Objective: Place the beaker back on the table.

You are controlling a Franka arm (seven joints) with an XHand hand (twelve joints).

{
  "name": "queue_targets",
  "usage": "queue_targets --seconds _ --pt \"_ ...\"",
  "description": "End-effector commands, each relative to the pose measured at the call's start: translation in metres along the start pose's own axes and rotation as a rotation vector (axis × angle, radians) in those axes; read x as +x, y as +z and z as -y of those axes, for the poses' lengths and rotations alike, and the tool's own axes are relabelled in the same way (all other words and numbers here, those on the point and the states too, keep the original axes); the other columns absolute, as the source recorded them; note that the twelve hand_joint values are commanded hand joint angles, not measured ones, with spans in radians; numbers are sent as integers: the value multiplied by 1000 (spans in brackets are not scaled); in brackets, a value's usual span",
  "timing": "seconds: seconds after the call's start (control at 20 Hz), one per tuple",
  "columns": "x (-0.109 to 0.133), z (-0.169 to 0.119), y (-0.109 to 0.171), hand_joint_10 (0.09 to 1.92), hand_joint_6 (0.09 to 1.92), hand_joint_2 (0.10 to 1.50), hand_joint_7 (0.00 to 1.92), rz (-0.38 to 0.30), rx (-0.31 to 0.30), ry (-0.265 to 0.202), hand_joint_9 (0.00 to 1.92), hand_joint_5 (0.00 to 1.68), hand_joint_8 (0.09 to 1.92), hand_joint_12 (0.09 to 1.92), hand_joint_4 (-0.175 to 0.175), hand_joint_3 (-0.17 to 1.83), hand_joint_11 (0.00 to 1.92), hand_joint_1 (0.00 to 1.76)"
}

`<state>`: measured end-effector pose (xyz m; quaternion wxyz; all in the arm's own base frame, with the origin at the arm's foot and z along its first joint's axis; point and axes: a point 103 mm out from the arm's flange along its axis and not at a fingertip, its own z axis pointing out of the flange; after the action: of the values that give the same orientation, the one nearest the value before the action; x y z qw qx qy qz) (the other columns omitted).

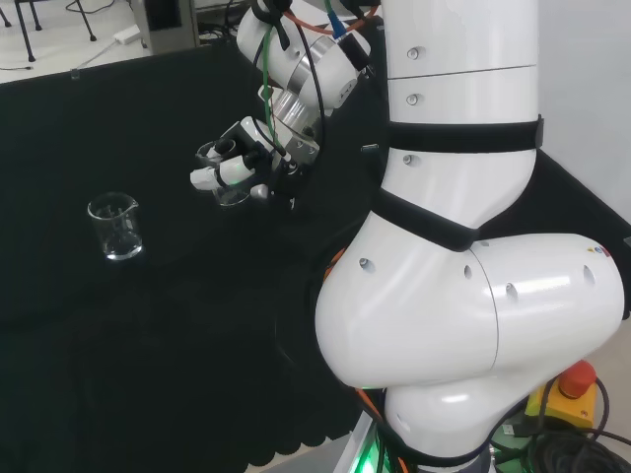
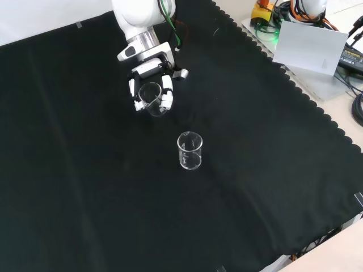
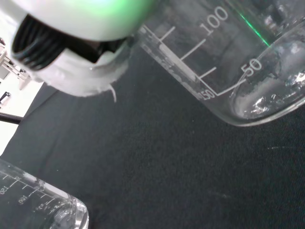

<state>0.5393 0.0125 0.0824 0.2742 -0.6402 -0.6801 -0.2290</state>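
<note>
Fingers (image 2: pixel 166 96) curled round held beaker (image 2: pixel 151 98), above black-clothed surface (image 2: pixel 85 181), near second beaker (image 2: pixel 190 151) (standing upright). Risk: set down tilted, could tip or knock that second beaker.

Light was bright and even; the black cloth (image 2: pixel 102 187) swallowed shadows. In the wrist view a blurred white part of the hand (image 3: pixel 71 43) glowed green at twelve o'clock, and glare streaked the held beaker (image 3: pixel 248 71).
</note>
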Motion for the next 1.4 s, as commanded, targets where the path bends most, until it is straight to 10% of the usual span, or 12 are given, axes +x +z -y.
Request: queue_targets --seconds 0.05,1.4 --pt "0 0 -2 87 614 555 1637 1 -6 0 1518 1321 87 802 34 747 1249 1308" --pt "-2 -1 -2 87 619 543 1643 16 2 -2 1522 1322 87 810 33 768 1248 1310"
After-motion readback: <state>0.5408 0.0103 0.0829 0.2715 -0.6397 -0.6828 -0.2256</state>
